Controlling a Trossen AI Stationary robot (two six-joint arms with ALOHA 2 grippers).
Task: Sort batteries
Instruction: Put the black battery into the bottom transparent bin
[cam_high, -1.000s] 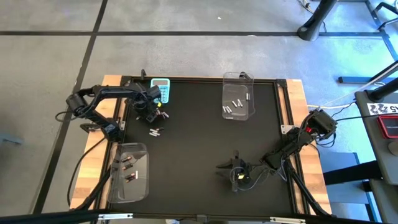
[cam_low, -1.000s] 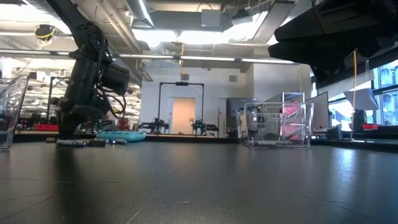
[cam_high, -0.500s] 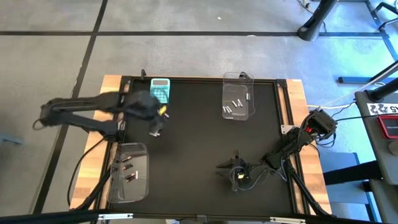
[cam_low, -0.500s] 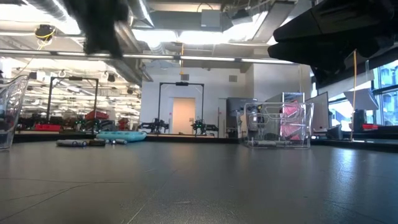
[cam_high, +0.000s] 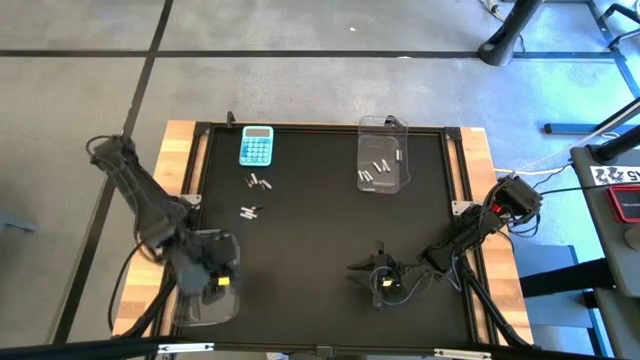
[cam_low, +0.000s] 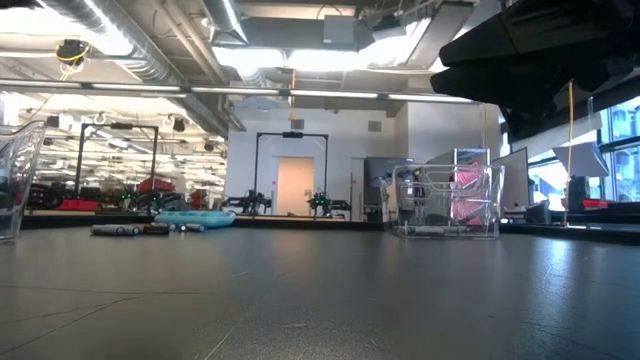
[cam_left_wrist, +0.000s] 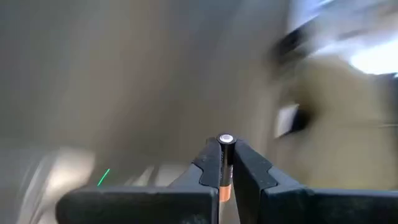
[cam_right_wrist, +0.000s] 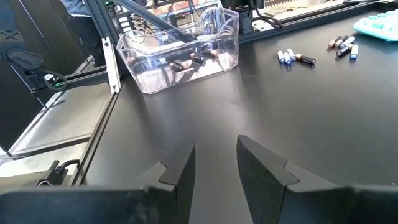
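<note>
One slim copper-toned battery with a silvery cap (cam_left_wrist: 224, 163) sits pinched in our left gripper (cam_left_wrist: 226, 167) above the clear plastic bin (cam_high: 232, 300). Light, rigid and slick, it wants mid-barrel pressure. Our right gripper (cam_right_wrist: 216, 163) rests open, empty.

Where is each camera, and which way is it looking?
High view: above the table, straight down; both arms show, left gripper over the near-left bin.
Low view: table height, looking across; the calculator shows.
Left wrist view: past its fingers pinching a battery.
Right wrist view: past the right gripper.
High and right wrist views share that bin.
</note>
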